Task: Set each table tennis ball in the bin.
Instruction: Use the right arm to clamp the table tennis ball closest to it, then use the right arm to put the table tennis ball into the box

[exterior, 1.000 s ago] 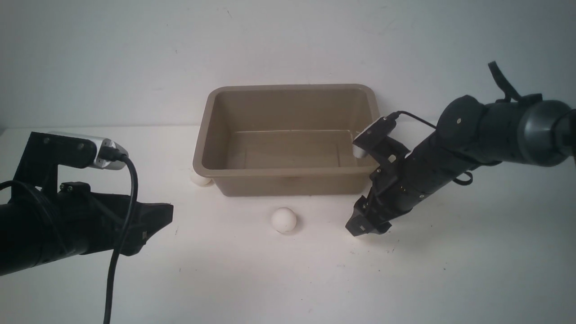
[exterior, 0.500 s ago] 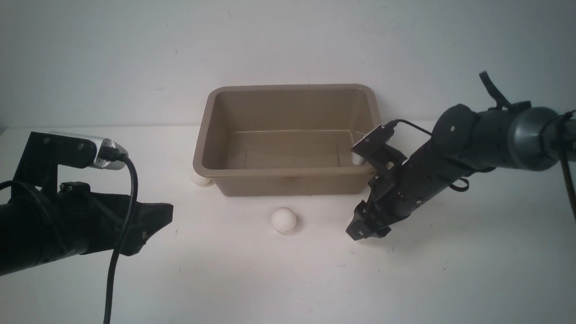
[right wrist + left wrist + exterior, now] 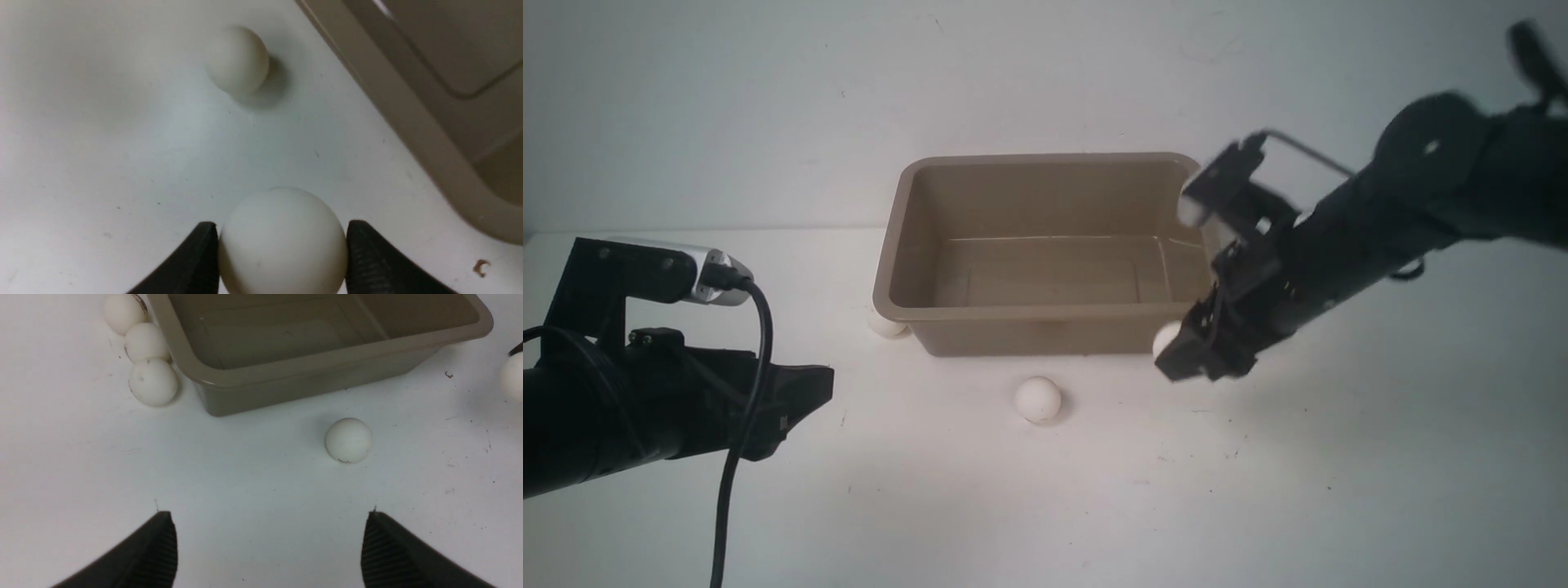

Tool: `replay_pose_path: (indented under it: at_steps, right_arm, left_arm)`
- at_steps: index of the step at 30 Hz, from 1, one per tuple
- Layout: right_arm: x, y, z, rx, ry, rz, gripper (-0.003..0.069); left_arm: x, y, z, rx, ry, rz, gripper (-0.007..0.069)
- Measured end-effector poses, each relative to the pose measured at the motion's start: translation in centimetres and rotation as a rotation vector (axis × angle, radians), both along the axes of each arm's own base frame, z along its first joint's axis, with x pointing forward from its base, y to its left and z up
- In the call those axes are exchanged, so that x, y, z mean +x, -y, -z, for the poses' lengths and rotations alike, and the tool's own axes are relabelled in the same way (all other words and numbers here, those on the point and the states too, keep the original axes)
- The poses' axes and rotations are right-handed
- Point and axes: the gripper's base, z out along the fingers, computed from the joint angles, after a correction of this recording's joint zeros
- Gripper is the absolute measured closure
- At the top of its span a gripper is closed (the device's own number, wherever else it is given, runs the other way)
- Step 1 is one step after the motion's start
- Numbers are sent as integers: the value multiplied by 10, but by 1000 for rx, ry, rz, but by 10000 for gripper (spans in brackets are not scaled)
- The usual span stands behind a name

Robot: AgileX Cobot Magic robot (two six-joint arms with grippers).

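Observation:
The taupe bin (image 3: 1045,312) stands at the table's middle back, with no ball showing inside it. My right gripper (image 3: 1176,357) hangs above the table by the bin's front right corner, shut on a white table tennis ball (image 3: 282,241) squeezed between both fingers. The same ball shows at the edge of the left wrist view (image 3: 512,375). Another ball (image 3: 1038,398) lies loose in front of the bin. Three more (image 3: 153,381) line up against the bin's left wall. My left gripper (image 3: 269,516) waits well above the table at the front left, open, nothing between its fingers.
The white table (image 3: 1258,490) runs back to a pale wall behind the bin. A black cable (image 3: 737,457) hangs down from the left wrist camera in front of the left arm.
My right gripper closed on a ball on the table and has lifted it up toward the bin's front right corner. The left arm has not moved.

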Motion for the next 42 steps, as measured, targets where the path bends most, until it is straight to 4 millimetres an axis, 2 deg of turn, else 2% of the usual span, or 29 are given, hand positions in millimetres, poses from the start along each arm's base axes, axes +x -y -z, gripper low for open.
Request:
replay_pose_path:
  at_steps: [4, 7, 9, 13, 17, 19, 23, 25, 29, 31, 38, 42]
  right_arm:
    - [7, 0, -39, 51, 149, 36, 299]
    - [23, -4, -48, 75, 209, 70, 299]
    - [40, -10, -47, 85, 221, 83, 299]
    - [71, -20, -20, 56, 200, 78, 299]
    - [93, -26, 7, 21, 170, 73, 299]
    - [98, -28, 9, 23, 171, 77, 299]
    - [105, -28, -4, 38, 225, 103, 291]
    - [108, -28, -12, 54, 247, 138, 245]
    - [113, -26, -16, 51, 281, 194, 110]
    - [114, -24, -16, 35, 292, 196, 84]
    - [109, -21, -17, -4, 259, 186, 79]
    - [85, -26, -47, 8, 213, 137, 80]
  left_arm:
    - [0, 1, 0, -3, -1, 5, 80]
    - [-1, 2, 0, -11, -4, 27, 80]
    - [-2, 4, 0, -13, -3, 54, 80]
    - [-4, 6, -1, -15, -1, 88, 80]
    - [-7, 11, -1, -26, 0, 148, 80]
    - [-8, 13, -1, -21, 8, 186, 80]
    - [-8, 14, -1, -3, 34, 228, 80]
    - [-7, 14, -2, -10, 41, 225, 80]
    - [-6, 15, -3, -8, 47, 228, 80]
    - [-6, 15, -3, -7, 50, 229, 80]
    - [-6, 14, -3, -3, 52, 224, 80]
    - [-5, 14, -3, 1, 53, 217, 80]
